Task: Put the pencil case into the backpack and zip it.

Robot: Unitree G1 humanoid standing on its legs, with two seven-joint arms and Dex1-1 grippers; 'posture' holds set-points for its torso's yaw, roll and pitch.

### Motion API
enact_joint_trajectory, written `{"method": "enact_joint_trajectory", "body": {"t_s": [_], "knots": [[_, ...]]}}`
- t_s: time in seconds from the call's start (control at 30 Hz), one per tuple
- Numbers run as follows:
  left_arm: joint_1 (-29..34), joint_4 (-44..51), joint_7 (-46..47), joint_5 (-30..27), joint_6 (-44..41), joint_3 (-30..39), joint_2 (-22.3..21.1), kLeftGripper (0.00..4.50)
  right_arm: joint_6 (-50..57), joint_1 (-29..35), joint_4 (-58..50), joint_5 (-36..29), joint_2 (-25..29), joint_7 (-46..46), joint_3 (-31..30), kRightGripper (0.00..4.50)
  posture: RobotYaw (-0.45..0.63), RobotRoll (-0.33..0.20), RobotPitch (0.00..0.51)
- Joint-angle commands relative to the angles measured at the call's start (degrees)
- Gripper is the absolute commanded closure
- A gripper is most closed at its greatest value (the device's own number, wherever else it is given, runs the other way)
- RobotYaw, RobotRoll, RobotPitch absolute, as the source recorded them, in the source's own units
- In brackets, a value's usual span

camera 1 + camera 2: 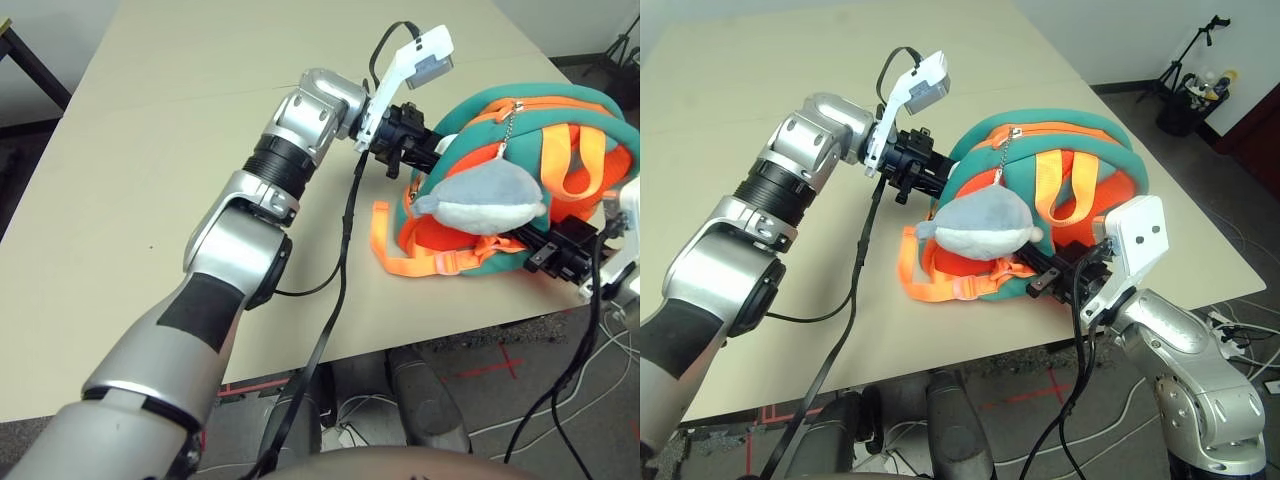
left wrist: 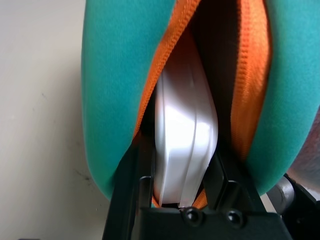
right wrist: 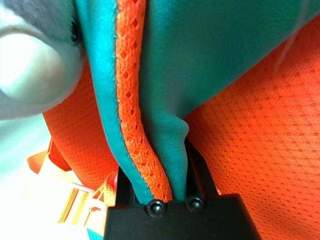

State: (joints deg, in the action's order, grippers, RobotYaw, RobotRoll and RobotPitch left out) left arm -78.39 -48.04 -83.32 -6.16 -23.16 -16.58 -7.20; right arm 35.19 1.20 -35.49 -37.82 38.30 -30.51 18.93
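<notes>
On the left we see our left arm reaching across the tan table toward the backpack, which lies near the table's front edge. Our left gripper is at the backpack's left side, right at the zipper opening. Its two black fingers are clamped on the pencil case, which sits edge-on between them. The white case is already most of the way in the gap between the two orange zipper lines, with teal fabric on either side of it.

Moving right, the teal backpack lies with its orange straps facing up. An orange webbing strap trails off its left lower corner onto the table. The grey-white plush shark charm hangs on a small chain and rests on the orange mesh of the back panel.

On the far right, our right gripper sits at the backpack's near right edge, at the table's edge. Its fingers stand narrow, pinched on a fold of teal fabric with orange mesh trim, so it holds the backpack itself.
</notes>
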Motion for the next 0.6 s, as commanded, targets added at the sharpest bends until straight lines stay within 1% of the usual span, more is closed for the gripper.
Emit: {"method": "enact_joint_trajectory", "body": {"t_s": [0.03, 0.23, 0.33, 0.4, 0.47, 0.53, 0.6], "knots": [[1.89, -0.43, -4.57, 0.49, 1.18, -4.26, 6.8, 3.12, -0.27, -1.98, 0.0, 0.23, -1.03, 0.2, -2.95, 4.01, -0.23, 0.0, 0.177], [2.05, 1.16, -4.93, 1.14, 2.12, -3.06, 6.33, 3.12, -0.3, -1.95, 0.1, 0.74, -1.41, -0.17, -2.73, 4.01, -0.23, 0.0, 0.176], [1.63, 3.79, -4.43, -0.19, 1.88, -1.46, 5.85, 3.12, -0.35, -1.96, 0.27, 0.82, -1.34, -0.36, -2.5, 4.01, -0.23, 0.0, 0.172], [1.2, 6.47, -4.98, -1.31, 0.78, -0.55, 4.88, 3.12, -0.47, -2.14, 0.61, 0.94, -1.32, -0.5, -2.44, 4.25, -0.22, 0.0, 0.17], [0.94, 9.49, -5.15, -2.08, -1.4, -0.03, 3.97, 3.12, -0.59, -2.21, 0.86, 1.06, -1.32, -0.66, -2.41, 4.28, -0.22, 0.0, 0.169], [0.76, 12.57, -4.78, -3.05, -2.52, 1.07, 3.2, 2.39, -0.71, -2.33, 1.04, 1.2, -1.3, -0.88, -2.39, 4.28, -0.22, 0.0, 0.169], [0.07, 15.22, -4.48, -4.93, -4.63, 3.18, 1.93, 1.83, -0.95, -2.79, 1.62, 1.49, -1.28, -1.14, -2.45, 4.28, -0.21, 0.0, 0.163]]}}
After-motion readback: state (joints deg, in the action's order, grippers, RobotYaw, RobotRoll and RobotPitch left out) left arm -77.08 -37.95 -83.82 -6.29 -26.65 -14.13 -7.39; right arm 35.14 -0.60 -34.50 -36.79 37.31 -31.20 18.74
